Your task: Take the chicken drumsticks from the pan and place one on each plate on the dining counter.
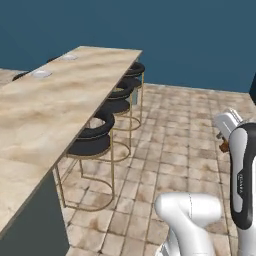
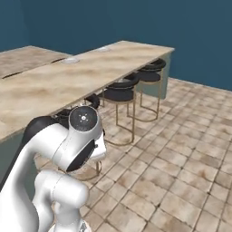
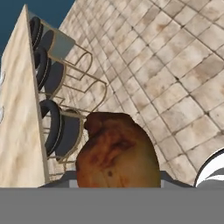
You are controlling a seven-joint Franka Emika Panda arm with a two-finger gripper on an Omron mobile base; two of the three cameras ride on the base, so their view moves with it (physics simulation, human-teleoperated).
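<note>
A: Where is the gripper (image 1: pixel 223 145) at this moment?

B: In the left base view it sits at the right edge, over the tiled floor (image 1: pixel 175 150), well apart from the surface (image 1: pixel 60 105). The white hand hides most of it.

A: Is it holding anything?

B: Yes. In the hand view a browned chicken drumstick (image 3: pixel 117 155) rises right in front of the camera with its bulbous end up. The jaws are partly closed around it, though the meat hides the finger tips. In the left base view a small orange-brown bit of it shows just beneath the hand.

A: And the plates?

B: Two small white plates lie on the far part of the long beige surface, one nearer (image 1: pixel 41 74) and one farther (image 1: pixel 68 57). Both look bare from here. In the right base view they show too, the nearer (image 2: pixel 71 60) and the farther (image 2: pixel 103 48).

A: What stands beside the surface?

B: Black-cushioned stools (image 1: pixel 95 137) with gold legs, lined along its side, between it and the open floor.
</note>
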